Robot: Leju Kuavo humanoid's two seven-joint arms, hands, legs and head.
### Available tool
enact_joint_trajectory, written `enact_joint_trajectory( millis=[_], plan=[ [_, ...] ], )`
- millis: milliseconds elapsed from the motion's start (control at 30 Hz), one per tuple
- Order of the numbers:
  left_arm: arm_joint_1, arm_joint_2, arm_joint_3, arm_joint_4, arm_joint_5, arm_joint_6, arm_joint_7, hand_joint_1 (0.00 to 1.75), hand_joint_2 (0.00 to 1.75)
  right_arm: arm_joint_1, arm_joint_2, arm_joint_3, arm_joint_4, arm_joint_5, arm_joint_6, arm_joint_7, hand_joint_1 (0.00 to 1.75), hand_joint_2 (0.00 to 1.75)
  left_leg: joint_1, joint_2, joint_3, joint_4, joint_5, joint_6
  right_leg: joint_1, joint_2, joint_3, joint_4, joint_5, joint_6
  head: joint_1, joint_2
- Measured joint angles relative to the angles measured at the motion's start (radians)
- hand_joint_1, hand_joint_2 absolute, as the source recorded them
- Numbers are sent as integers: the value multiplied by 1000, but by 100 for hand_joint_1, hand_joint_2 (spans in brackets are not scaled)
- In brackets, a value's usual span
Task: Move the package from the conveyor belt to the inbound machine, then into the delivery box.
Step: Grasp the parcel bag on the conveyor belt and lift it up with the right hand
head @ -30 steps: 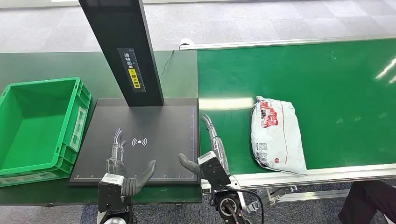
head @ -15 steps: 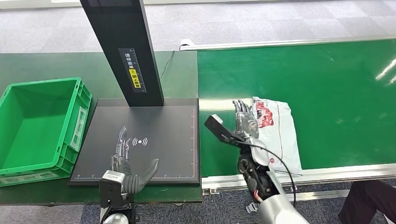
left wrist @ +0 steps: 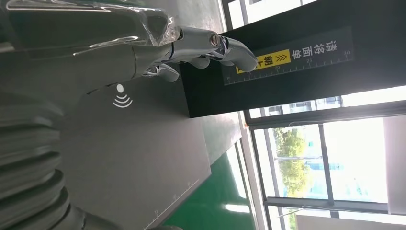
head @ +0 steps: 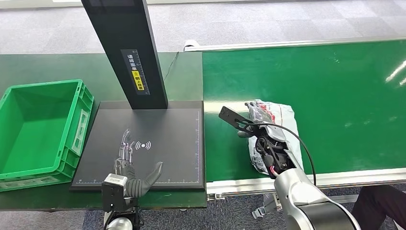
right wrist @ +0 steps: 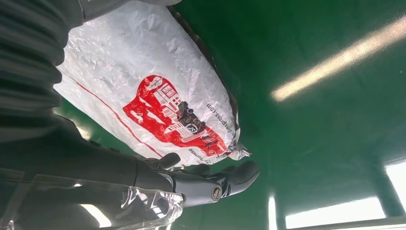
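Observation:
A white plastic package [head: 291, 125] with red print lies on the green conveyor belt [head: 335, 81], near its front edge. My right hand [head: 256, 122] reaches over the package's left side with fingers stretched out. The right wrist view has the fingers [right wrist: 210, 184] along the edge of the package [right wrist: 143, 81], not closed around it. My left hand [head: 128, 168] hovers open over the front of the inbound machine's black plate [head: 167, 134], fingers extended. In the left wrist view its fingers [left wrist: 201, 45] point toward the black column [left wrist: 287, 62].
The machine's tall black column [head: 127, 48] rises at the back of the plate. A green delivery box [head: 85, 103] stands left of the plate. A person's dark clothing [head: 378, 206] shows at the lower right, beside the conveyor's metal frame [head: 335, 178].
My right arm swung from the plate's right edge out over the belt, and its hand now lies over the package's left side. The left hand stayed nearly still.

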Motion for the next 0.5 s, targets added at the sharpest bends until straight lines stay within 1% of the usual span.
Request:
enact_joint_trajectory(
  millis=[500],
  plan=[
    [0, 0, 0, 0, 2, 1, 0, 0, 175, -17, 5, 0, 42, 0, 10, -4, 0, 175, 0, 0, 0, 0, 0, 0, 0, 0, 0, 0, 0, 0, 0, 0]
  ],
)
